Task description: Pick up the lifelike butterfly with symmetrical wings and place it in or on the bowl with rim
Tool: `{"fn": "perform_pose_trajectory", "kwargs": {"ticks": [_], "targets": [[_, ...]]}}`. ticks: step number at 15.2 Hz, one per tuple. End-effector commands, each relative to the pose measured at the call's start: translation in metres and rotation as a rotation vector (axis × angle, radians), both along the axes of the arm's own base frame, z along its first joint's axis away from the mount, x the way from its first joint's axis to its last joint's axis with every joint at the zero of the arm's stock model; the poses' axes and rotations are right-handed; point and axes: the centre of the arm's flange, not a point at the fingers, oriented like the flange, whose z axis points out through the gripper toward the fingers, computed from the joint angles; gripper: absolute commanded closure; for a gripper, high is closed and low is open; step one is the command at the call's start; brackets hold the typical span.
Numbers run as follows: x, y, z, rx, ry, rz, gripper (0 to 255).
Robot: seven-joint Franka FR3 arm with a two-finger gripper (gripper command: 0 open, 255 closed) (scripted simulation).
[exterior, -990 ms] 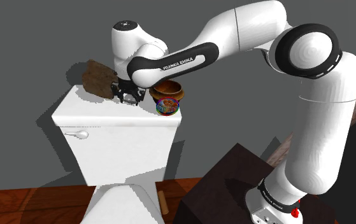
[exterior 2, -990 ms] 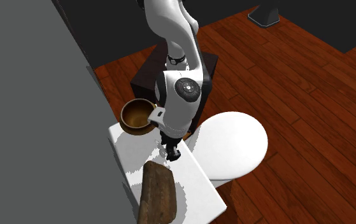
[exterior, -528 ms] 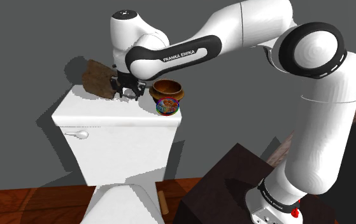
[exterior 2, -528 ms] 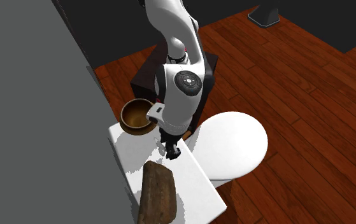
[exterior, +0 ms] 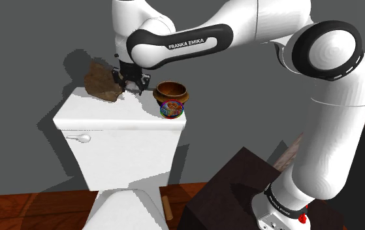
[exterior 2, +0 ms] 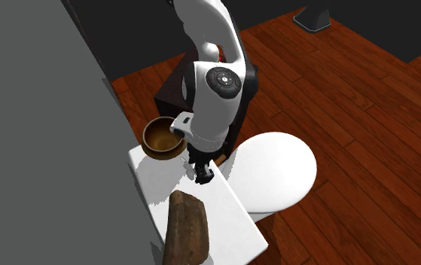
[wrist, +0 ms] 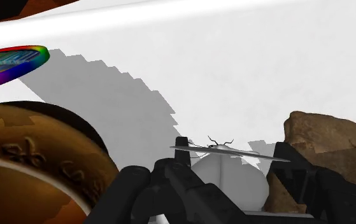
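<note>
The butterfly (wrist: 216, 149) sits between the gripper's (wrist: 231, 156) black fingers (wrist: 170, 173), which stand wide apart and appear to clasp it. In the shoulder view the gripper (exterior: 130, 83) hangs just above the white tank lid (exterior: 102, 114) of the toilet. It is between a rough brown rock-like lump (exterior: 101, 81) and the bowl (exterior: 172, 93).

Seen along the fingers, the butterfly is pale grey. Its wings form a flat, very thin sheet viewed edge-on, spreading evenly to both sides, with two fine curled antennae and a rounded whitish body beneath. It is probably very light and stiff but delicate. The wings and antennae are the parts likely to bend or slip, so the body between the wings looks like the soundest place to pinch — but the fingers seem to have it by the outer edges of its wings. Being so thin and smooth, it could turn or slide out under a quick swing.

The bowl (wrist: 36, 175) is a glossy brown, round-bellied vessel with a flared rim and raised ornament along its wall. It stands next to a flat rainbow-coloured disc (wrist: 11, 63), close beside the gripper. Its hollow is wide and open to the top — an easy target for so small a thing. The lump (wrist: 326, 143) is craggy and matt.
</note>
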Motion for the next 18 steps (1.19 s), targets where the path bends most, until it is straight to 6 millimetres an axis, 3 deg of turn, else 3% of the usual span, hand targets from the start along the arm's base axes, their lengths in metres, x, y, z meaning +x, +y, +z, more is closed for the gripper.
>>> {"fn": "perform_pose_trajectory", "kwargs": {"ticks": [1,18], "targets": [[0.0,0.0,0.01,0.0,0.0,0.0,255],[0.0,0.0,0.1,0.0,0.0,0.0,255]]}}
